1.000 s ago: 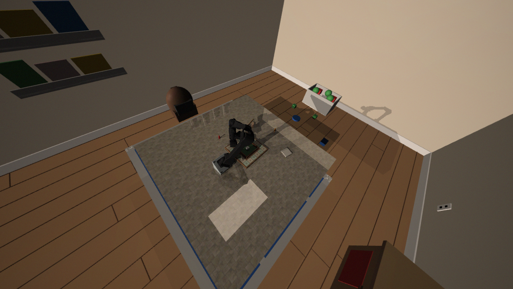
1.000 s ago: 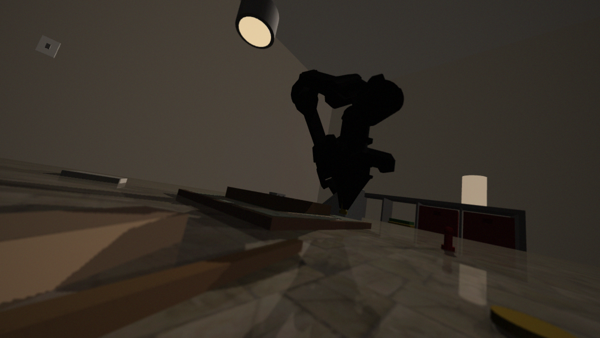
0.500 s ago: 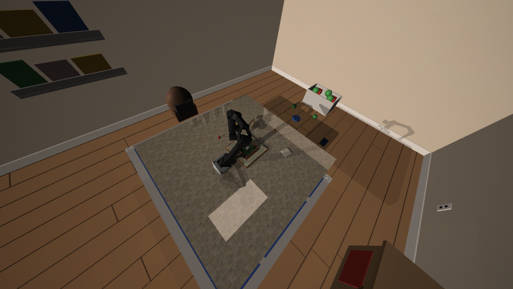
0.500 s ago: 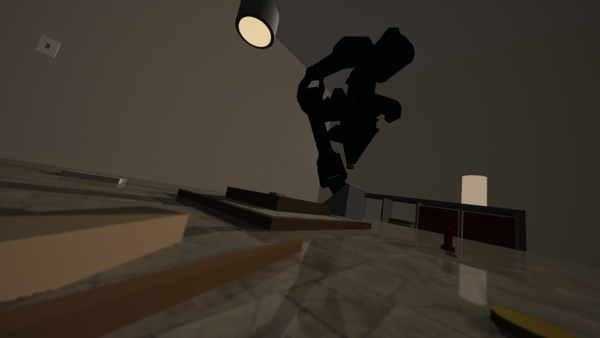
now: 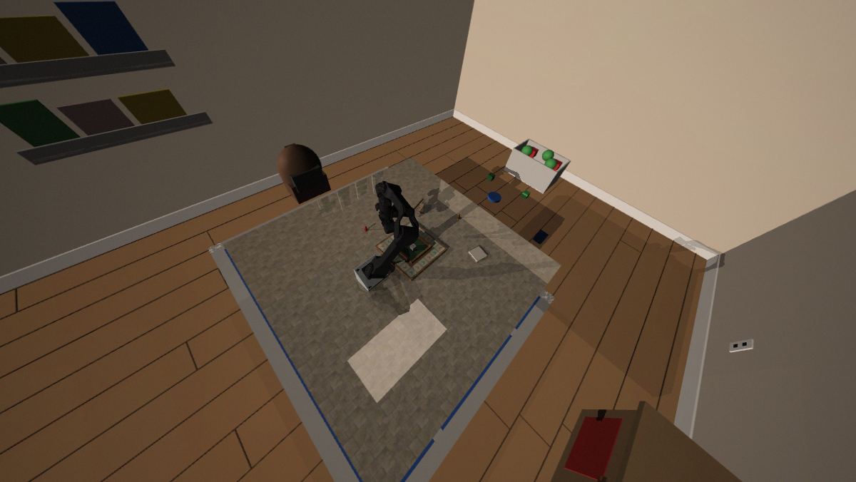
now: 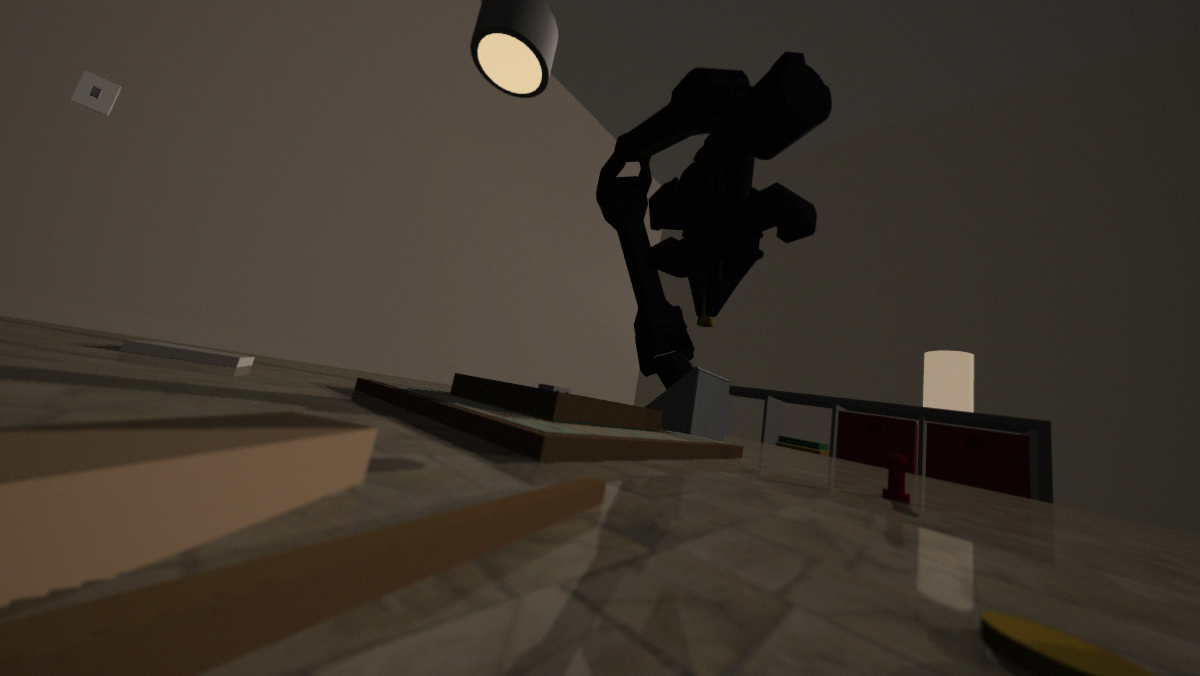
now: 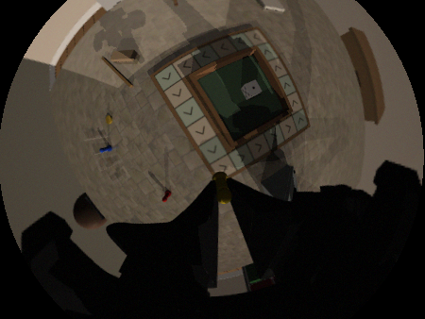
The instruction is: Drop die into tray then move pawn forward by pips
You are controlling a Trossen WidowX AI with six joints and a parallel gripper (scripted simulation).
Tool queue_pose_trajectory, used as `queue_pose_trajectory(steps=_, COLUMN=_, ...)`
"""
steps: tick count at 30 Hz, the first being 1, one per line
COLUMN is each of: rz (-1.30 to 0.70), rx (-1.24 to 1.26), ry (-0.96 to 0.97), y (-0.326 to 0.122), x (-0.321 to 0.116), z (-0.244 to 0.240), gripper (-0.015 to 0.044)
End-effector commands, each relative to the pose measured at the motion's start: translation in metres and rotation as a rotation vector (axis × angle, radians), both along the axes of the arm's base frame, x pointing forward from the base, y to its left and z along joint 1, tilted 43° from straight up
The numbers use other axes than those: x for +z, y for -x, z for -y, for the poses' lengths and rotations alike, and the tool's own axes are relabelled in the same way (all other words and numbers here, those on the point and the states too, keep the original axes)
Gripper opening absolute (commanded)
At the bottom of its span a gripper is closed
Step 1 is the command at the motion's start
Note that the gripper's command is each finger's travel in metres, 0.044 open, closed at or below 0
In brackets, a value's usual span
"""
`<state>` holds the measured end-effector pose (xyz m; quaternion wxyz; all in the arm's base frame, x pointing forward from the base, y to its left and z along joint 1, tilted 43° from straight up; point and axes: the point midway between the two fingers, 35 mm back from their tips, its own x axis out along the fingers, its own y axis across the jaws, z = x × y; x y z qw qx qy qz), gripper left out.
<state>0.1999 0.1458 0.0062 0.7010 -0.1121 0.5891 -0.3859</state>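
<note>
Wrist view: gripper [image 7: 221, 189] clamped on the yellow pawn [image 7: 220, 187], fingertips pinching its top, pawn hanging well clear of the board [image 7: 189, 112]. Held high, prob. so the base clears the raised wooden frame and the tiles while it travels round the ring.

Die [image 7: 250, 91] lies inside the green dice tray [image 7: 232, 105], toward the tray's 2 o'clock corner, white w/ dark pips. Roll step looks done; top face too small to count w/ confidence.

Pawn sits at abt 6 o'clock of the board in wrist view, just off the ring's lower corner. Arrow tiles [image 7: 189, 112] visible along the left side, chevrons legible but direction hard to call at this res.

Exterior view: arm dark against wall, pawn [image 6: 705, 319] a small yellow tip under the fingers, high above the board [image 6: 537, 440].

Red pawn-like piece [image 6: 896, 481] stands on the table at 3–4 o'clock of the board, apart; not ours, leave it.

Judgement: mid-carry; next is set-down on the counted square, upright, then release and retreat.
</note>
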Motion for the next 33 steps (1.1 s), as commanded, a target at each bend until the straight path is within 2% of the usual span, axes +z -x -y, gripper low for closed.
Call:
queue_pose_trajectory(steps=1, rz=-0.084, rx=0.087, ry=0.000, y=0.004, x=-0.005, z=0.004, gripper=0.0000)
queue_pose_trajectory(steps=33, rz=-0.821, rx=0.896, ry=0.008, y=0.035, x=-0.045, z=0.041, gripper=0.0000)
